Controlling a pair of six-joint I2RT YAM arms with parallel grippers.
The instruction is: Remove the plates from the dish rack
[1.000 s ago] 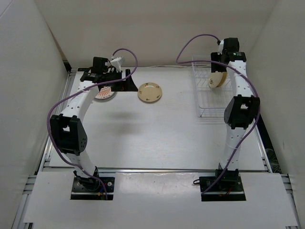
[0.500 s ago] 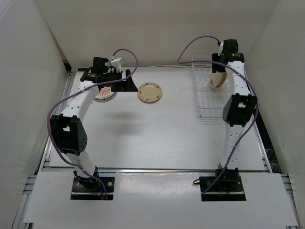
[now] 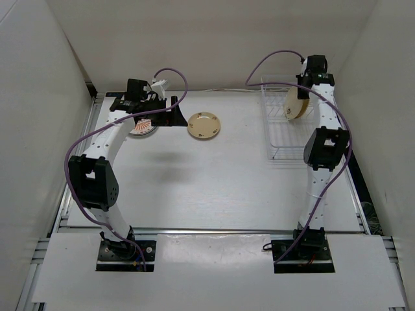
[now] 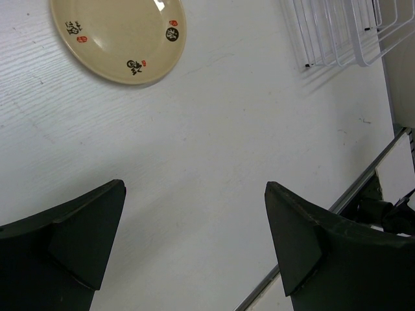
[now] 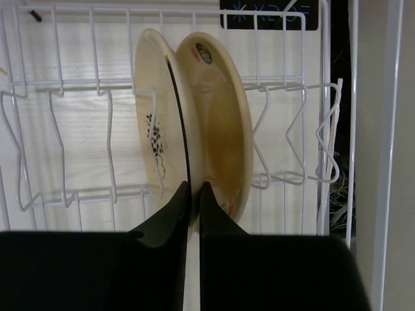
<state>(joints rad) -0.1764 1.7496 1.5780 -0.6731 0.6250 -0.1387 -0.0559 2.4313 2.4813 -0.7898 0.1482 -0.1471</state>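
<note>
In the rack (image 5: pixel 58 84) at the far right corner, the right end effector (image 5: pixel 194 194) clamps the rim of one plate (image 5: pixel 224 129), whose close neighbour (image 5: pixel 152 129) could snag and topple; the left end effector (image 4: pixel 194 188) hangs spread

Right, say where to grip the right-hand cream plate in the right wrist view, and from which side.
Probably best: pinch the right-hand cream plate by its upper rim, from above, a finger on each face. It stands on edge in the dish rack, wires caging its lower part, and the other cream plate sits close beside it.
</note>
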